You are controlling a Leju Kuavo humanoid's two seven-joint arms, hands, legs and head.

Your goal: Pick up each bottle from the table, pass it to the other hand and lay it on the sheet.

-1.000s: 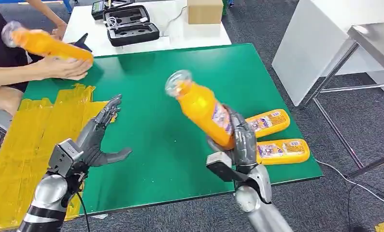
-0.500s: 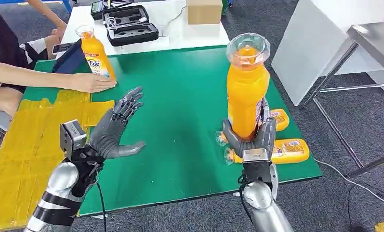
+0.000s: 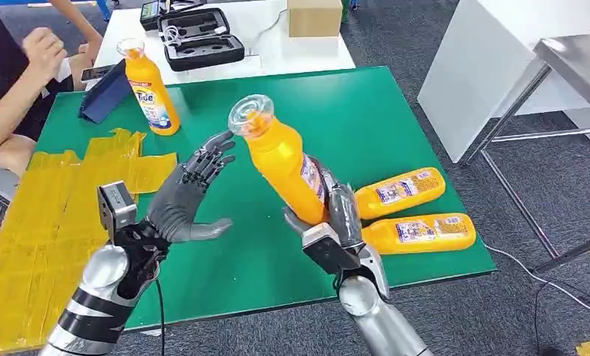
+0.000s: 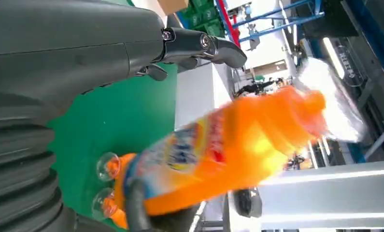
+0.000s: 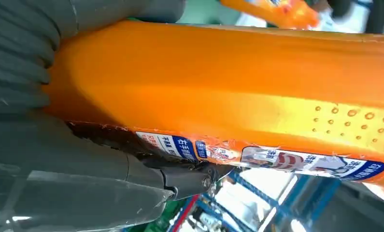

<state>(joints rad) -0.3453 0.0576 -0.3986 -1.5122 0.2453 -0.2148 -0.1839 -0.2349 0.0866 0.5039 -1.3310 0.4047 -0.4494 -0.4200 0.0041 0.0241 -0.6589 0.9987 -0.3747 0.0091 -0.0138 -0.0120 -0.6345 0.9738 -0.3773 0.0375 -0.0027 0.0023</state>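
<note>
We see four orange bottles. One [image 3: 283,167] is gripped at its base by the right hand [image 3: 336,222], its fingers wrapped round it, tilted with its clear cap toward the left hand [image 3: 184,200], whose fingers are spread and hold nothing. Two bottles [image 3: 399,188] [image 3: 418,231] lie just beside the held bottle on the green counter [image 3: 366,119]. A fourth [image 3: 150,90] stands upright beyond it, near the yellow sheet [image 3: 47,215] and a person's arm [image 3: 17,89].

My head looks down over the green surface [image 3: 225,133]; both wrist cameras sit close, sharing my held orange plastic bottle [image 3: 283,162].
</note>
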